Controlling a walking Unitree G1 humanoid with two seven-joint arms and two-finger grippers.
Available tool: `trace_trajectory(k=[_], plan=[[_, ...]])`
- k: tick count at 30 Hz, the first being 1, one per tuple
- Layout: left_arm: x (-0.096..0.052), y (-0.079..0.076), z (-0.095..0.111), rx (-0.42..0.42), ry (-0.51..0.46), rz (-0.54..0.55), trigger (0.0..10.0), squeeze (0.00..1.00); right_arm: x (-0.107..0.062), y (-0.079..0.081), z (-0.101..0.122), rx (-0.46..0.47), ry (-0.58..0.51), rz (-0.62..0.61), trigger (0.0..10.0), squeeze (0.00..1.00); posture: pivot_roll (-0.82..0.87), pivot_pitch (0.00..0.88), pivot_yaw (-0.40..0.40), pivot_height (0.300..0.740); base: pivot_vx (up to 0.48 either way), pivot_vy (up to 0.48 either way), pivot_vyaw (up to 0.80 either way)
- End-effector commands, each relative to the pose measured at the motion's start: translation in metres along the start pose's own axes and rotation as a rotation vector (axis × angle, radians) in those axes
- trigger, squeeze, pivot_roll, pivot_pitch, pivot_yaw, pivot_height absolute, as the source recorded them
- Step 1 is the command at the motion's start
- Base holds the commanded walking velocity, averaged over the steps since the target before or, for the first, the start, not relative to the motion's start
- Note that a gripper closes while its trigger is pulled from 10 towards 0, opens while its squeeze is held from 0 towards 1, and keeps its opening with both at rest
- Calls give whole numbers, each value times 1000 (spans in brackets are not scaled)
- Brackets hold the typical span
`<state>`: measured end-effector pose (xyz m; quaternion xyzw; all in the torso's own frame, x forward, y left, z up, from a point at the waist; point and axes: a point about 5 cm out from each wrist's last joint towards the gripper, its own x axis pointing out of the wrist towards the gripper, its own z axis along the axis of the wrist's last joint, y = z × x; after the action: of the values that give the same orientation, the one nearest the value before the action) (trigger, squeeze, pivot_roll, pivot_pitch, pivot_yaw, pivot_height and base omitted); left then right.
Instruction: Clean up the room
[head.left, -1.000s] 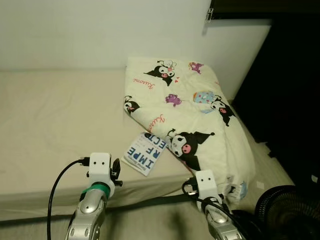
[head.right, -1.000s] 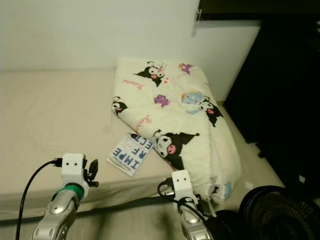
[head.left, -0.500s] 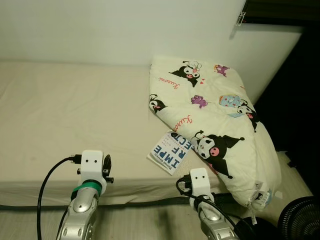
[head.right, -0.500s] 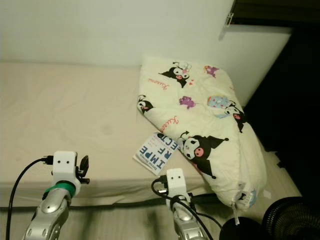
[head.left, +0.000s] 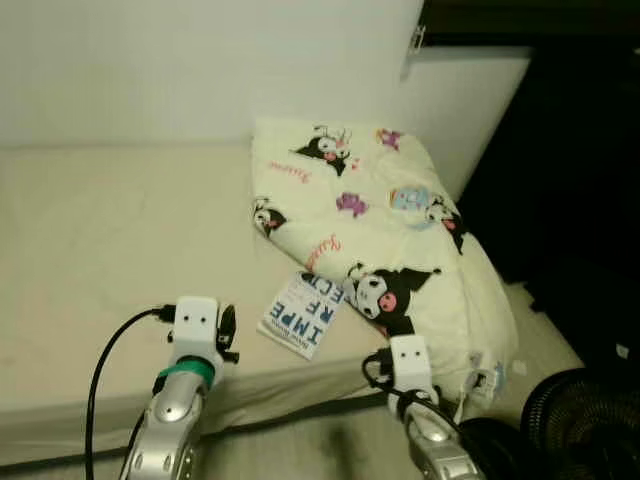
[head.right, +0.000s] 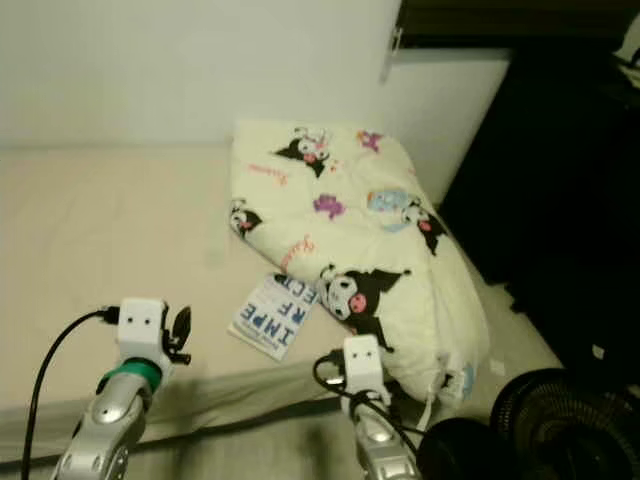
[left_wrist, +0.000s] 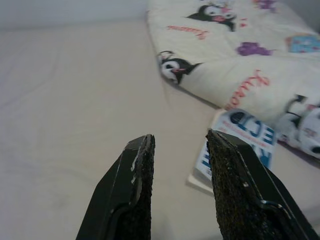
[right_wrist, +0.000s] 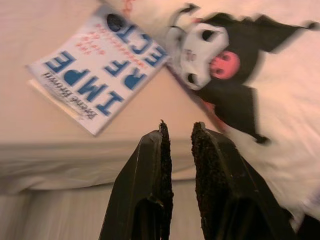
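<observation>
Both grippers are held up at the near edge of the bed (head.left: 100, 250). From the left eye, the left gripper (head.left: 226, 335) is raised over the mattress edge, and the book (head.left: 303, 313) lies on the sheet just to its right, between the two arms. The right gripper's white wrist block sits in front of the quilt (head.left: 390, 240), which is folded over the bed's right end with the book's far corner tucked under it. A black fan (head.left: 580, 425) stands on the floor at the right.

From the right eye, the same layout: book (head.right: 272, 315) flat on the sheet, touching the quilt (head.right: 350, 220).

From the left wrist, the fingers (left_wrist: 135, 190) stand apart with a clear gap, holding nothing; the book (left_wrist: 235, 145) lies ahead and off to one side.

From the right wrist, the fingers (right_wrist: 155, 185) are nearly closed, a thin slit between them, empty. The book (right_wrist: 100, 70) lies just beyond the tips, the quilt (right_wrist: 270, 100) beside it.
</observation>
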<state>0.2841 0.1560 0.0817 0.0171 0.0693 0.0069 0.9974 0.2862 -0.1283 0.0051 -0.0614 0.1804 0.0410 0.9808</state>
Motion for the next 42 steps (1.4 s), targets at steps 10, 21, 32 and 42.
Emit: trace_trajectory(k=[10,21,32,42], plan=[[-2,0,-6,-3,17,-2,10000,0,-2,-6,-6,-3,19,-30,10000,0,115,0,37,740,372,0,59],[-3,-1,-9,9,22,8,10000,0,-4,-6,-9,-17,23,-23,10000,0,113,0,40,740,254,0,0],[-2,-3,-9,9,21,23,10000,0,-4,-7,-9,20,24,-22,10000,0,112,0,38,740,0,0,0],[-3,-4,-12,13,33,22,10000,0,-4,-8,-10,22,26,-22,10000,0,115,0,38,740,0,0,0]])
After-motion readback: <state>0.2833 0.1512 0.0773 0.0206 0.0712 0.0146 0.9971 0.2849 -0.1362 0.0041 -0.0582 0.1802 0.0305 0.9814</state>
